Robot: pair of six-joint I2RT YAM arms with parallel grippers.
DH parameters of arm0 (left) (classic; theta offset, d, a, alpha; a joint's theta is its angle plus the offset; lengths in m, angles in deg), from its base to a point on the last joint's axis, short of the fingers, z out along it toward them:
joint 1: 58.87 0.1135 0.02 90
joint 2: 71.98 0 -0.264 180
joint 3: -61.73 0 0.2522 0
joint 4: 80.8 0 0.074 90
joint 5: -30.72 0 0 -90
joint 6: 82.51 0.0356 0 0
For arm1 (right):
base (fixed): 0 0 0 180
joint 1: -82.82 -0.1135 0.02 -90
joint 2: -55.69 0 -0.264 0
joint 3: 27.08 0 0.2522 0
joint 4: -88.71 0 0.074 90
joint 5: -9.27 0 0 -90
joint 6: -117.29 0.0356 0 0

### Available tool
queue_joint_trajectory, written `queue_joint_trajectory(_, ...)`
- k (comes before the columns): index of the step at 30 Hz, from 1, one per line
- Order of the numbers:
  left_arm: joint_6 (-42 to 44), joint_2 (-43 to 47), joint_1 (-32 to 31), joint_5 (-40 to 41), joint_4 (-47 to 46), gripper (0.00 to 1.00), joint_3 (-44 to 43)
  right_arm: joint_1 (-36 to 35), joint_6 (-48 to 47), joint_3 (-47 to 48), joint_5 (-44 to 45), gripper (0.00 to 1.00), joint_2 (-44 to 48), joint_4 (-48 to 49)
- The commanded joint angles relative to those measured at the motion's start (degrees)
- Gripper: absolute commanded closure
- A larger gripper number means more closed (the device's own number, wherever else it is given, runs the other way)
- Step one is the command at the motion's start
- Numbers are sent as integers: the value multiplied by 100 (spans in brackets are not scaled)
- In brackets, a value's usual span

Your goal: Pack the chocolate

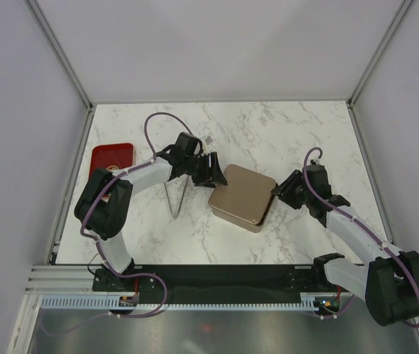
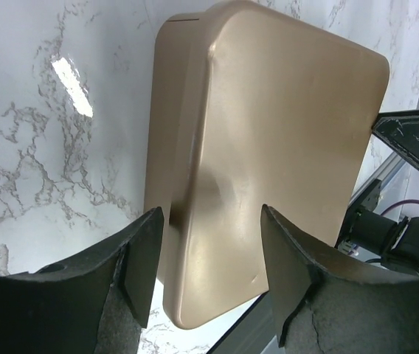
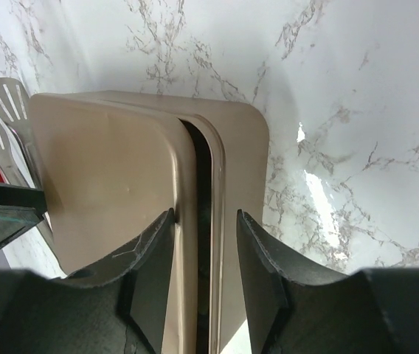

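No chocolate shows in any view. The square tan box (image 1: 240, 195) sits mid-table with its lid (image 2: 283, 125) on top. The lid lies slightly askew, leaving a dark slit (image 3: 203, 192) along the box's rim (image 3: 240, 162). My left gripper (image 1: 213, 172) is at the box's left corner. Its jaws (image 2: 209, 215) are open, and the lid's corner lies between them with space on both sides. My right gripper (image 1: 282, 190) is at the box's right edge. It (image 3: 206, 215) is open and straddles the lid's edge and the box's rim.
A red tray (image 1: 112, 158) lies at the far left of the marble table (image 1: 268, 133). Metal tongs (image 1: 177, 196) lie between the tray and the box, and their slotted tips (image 3: 7, 96) show past the box. White walls enclose the table on three sides.
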Motion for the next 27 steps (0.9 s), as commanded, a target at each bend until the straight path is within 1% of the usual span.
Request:
queue_joint_trajectory(1, 320, 178, -33, 199, 93, 37, -264, 12, -183, 271, 158, 53, 21, -312)
queue_joint_trajectory(10, 302, -68, -182, 146, 93, 50, -369, 12, -86, 105, -88, 50, 135, -84)
queue_joint_trajectory(16, 267, -130, -323, 234, 102, 53, -457, 12, -113, -88, -9, 51, 135, -5)
queue_joint_trajectory(21, 293, -165, -323, 445, 190, 53, -413, 12, -174, -369, 254, 57, 83, 179)
queue_joint_trajectory(22, 293, -165, -323, 472, 190, 53, -405, 21, -183, -422, 272, 60, 48, 319)
queue_joint_trajectory(25, 285, -191, -323, 507, 207, 52, -369, 21, -183, -651, 159, 67, -154, 749)
queue_joint_trajectory(27, 284, -209, -323, 524, 234, 52, -369, 12, -218, -713, 88, 69, -364, 873)
